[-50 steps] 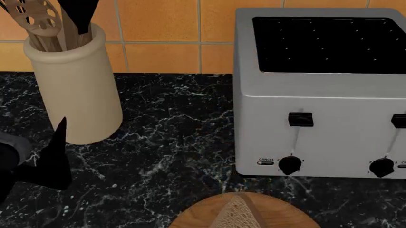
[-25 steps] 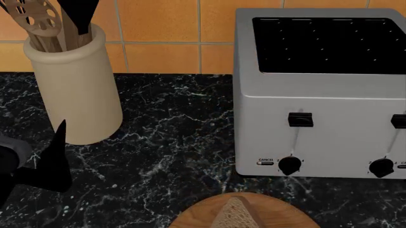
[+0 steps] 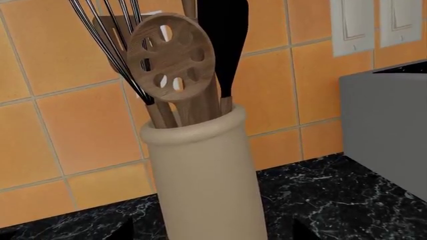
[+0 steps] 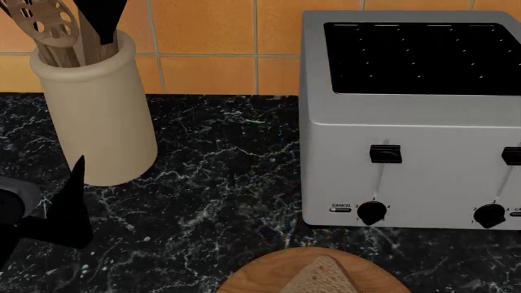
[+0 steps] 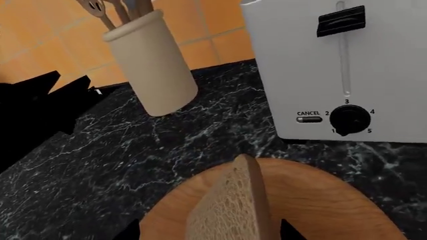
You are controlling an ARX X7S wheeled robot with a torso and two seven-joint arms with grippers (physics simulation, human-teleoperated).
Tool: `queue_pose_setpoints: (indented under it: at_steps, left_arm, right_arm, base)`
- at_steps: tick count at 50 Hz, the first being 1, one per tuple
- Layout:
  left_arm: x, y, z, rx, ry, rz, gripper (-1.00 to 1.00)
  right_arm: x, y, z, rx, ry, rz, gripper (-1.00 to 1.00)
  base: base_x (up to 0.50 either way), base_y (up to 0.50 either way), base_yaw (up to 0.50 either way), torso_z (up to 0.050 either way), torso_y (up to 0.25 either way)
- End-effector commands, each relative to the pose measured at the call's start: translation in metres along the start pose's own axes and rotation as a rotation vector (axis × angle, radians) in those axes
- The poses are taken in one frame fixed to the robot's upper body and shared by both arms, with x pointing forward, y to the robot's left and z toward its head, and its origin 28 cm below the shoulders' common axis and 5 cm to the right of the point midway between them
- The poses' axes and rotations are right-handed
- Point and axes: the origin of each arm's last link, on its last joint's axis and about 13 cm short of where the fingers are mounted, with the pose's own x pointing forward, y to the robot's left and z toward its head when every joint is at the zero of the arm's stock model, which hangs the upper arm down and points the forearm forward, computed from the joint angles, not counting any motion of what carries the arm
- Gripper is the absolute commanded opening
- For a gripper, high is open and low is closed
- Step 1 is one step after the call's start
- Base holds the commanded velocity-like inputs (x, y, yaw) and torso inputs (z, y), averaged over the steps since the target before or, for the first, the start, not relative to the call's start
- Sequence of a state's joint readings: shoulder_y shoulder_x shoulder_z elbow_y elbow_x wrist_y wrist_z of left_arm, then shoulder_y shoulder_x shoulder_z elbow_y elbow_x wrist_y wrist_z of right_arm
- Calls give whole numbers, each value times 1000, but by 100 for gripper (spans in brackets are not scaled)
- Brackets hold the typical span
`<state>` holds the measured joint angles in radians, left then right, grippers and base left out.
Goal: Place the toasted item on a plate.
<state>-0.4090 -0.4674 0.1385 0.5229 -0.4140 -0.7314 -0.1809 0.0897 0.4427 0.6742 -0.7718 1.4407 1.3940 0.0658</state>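
The toasted item, a tan slice of bread with a darker crust, stands tilted over the round wooden plate, and its lower end is cut off by the frame. My right gripper is open, its dark fingertips showing on either side of the slice and wider than it. In the head view the slice and the plate lie at the bottom edge, in front of the toaster. My left gripper stands open at the far left, away from the plate.
A silver toaster stands just behind the plate against the orange tiled wall. A cream utensil crock with a wooden slotted spoon sits back left, right ahead of the left gripper. The counter is black marble.
The slice has shifted a little to the right and down. The left gripper has sunk very slightly.
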Motion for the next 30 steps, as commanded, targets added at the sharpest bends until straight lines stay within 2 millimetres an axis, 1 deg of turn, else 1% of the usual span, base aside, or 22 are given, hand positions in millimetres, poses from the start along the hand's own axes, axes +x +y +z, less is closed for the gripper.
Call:
queue_pose_setpoints:
  at_steps: [1,7,13,17,25,30]
  left_arm:
    - [0,0,0,-2,-1,-1,100]
    - [-2,1,-1,-4,0,4,100]
    - [-3,2,-5,-8,2,8,100]
    - [-4,2,-4,-10,1,10,100]
    - [-7,2,-3,-13,-4,8,100]
    - [-12,3,-2,-8,-7,9,100]
  right_arm:
    - [-3,7,14,-130,-14,-38,100]
    - [-3,11,21,-214,-8,-40,100]
    - [-3,15,20,-238,2,-25,100]
    - [-5,20,24,-258,-1,-17,100]
    - [-13,26,36,-307,-50,-45,100]
    - [-22,31,49,-337,-118,-84,100]
  base:
    - [0,0,0,0,0]
    - [0,0,0,0,0]
    - [0,0,0,0,0]
    - [0,0,0,0,0]
    - [0,0,0,0,0]
    - [0,0,0,0,0]
